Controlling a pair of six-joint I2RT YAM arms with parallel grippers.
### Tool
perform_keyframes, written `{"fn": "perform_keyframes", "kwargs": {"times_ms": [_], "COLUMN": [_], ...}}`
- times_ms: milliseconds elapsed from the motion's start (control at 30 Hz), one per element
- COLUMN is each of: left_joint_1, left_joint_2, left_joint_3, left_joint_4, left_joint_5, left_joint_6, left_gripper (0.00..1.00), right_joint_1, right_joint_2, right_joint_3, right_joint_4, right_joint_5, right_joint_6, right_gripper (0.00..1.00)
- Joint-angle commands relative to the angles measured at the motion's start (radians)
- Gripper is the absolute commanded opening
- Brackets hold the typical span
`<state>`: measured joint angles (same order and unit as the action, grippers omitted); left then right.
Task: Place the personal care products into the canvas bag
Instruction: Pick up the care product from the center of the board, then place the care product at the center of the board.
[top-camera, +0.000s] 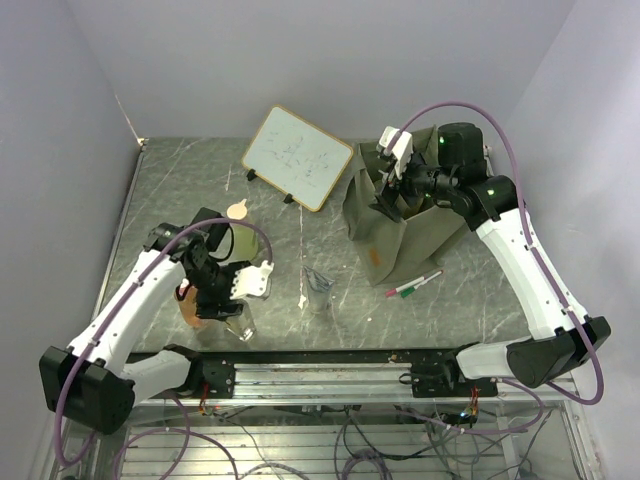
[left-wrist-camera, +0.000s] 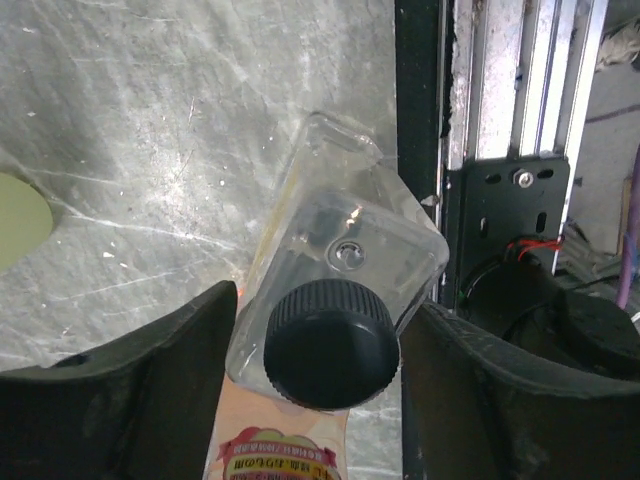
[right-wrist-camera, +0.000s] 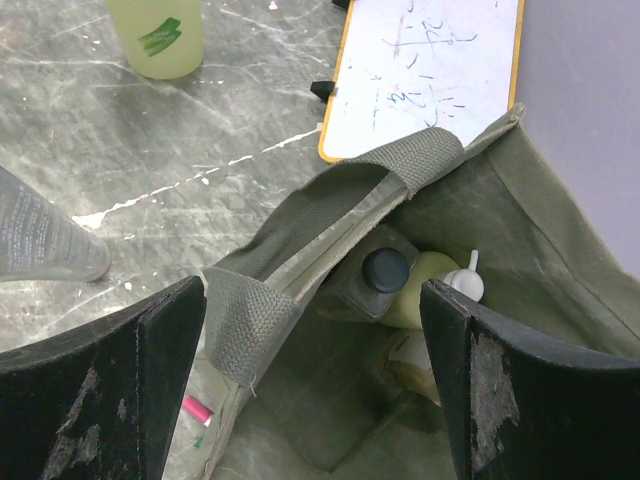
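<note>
Canvas bag (top-camera: 400, 235) stands upright at about two o'clock on the grey table (top-camera: 180, 180), its mouth open. In the right wrist view a clear square bottle with a black cap (right-wrist-camera: 383, 272) and the yellow-green pump bottle (right-wrist-camera: 425, 290) lie inside it, touching each other. The right gripper (right-wrist-camera: 315, 330) hangs over the bag's mouth with its jaws wide apart and nothing between them. At seven o'clock the left gripper (left-wrist-camera: 320, 330) straddles a second clear square bottle (left-wrist-camera: 350, 240), one finger close against each side. Whether they press the glass cannot be told. An orange-pink bottle (left-wrist-camera: 280, 450) stands just beside it. The clear pouch (top-camera: 318, 285) sits near the table's middle. The pale-green bottle (right-wrist-camera: 160, 35) stands toward eleven o'clock, near the whiteboard (top-camera: 297, 157) at twelve. Two marker pens (top-camera: 418, 285) lie at four o'clock, just beside the bag's near corner.
</note>
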<state>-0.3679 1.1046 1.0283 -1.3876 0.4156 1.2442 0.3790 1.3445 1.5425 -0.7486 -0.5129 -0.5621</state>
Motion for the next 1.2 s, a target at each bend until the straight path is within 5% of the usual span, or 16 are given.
{"fn": "perform_keyframes", "kwargs": {"times_ms": [0, 367, 867, 1167], "left_joint_1": [0.004, 0.004, -0.025, -0.129], "left_joint_2": [0.014, 0.034, 0.232, 0.381], "left_joint_3": [-0.019, 0.073, 0.269, 0.344], "left_joint_4": [0.078, 0.273, 0.696, 0.803], "left_joint_5": [0.057, 0.154, 0.078, 0.017], "left_joint_6": [-0.033, -0.277, -0.689, -0.774], "left_gripper": [0.71, 0.09, 0.07, 0.07], "right_joint_1": [-0.002, -0.002, -0.002, -0.002], "right_joint_2": [0.005, 0.022, 0.019, 0.021], "right_joint_3": [-0.002, 0.019, 0.026, 0.027], "right_joint_4": [0.008, 0.007, 0.009, 0.010], "right_joint_5": [-0.015, -0.031, -0.044, -0.074], "right_joint_6": [-0.003, 0.011, 0.033, 0.046], "right_gripper": [0.88, 0.88, 0.88, 0.88]}}
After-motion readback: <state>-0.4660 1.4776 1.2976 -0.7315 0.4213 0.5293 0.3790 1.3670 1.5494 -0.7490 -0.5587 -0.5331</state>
